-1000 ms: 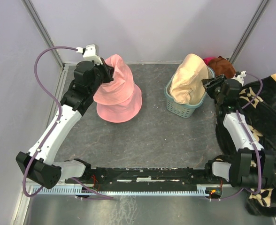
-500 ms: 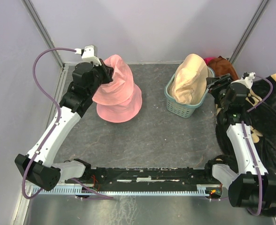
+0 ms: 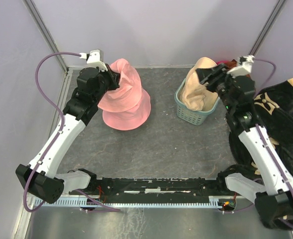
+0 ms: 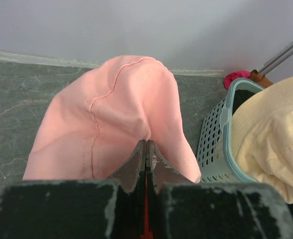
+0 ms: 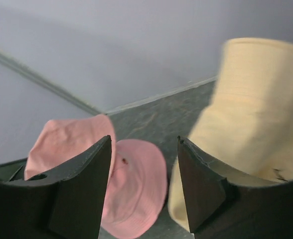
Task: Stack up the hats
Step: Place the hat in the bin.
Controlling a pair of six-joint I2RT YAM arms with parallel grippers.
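Left gripper (image 4: pixel 146 149), at ten o'clock, is clamped on the crown of the upper pink hat (image 4: pixel 121 109). We judge it holds the hat up in the air above the lower pink hat (image 3: pixel 131 119) on the table (image 3: pixel 161 149) to build the pile. Right gripper (image 5: pixel 144 140), at two o'clock, has its jaws apart at the top of the beige hat (image 3: pixel 196 89), which stands in the teal basket (image 3: pixel 199 118). We guess it is swinging left towards the upper pink hat.
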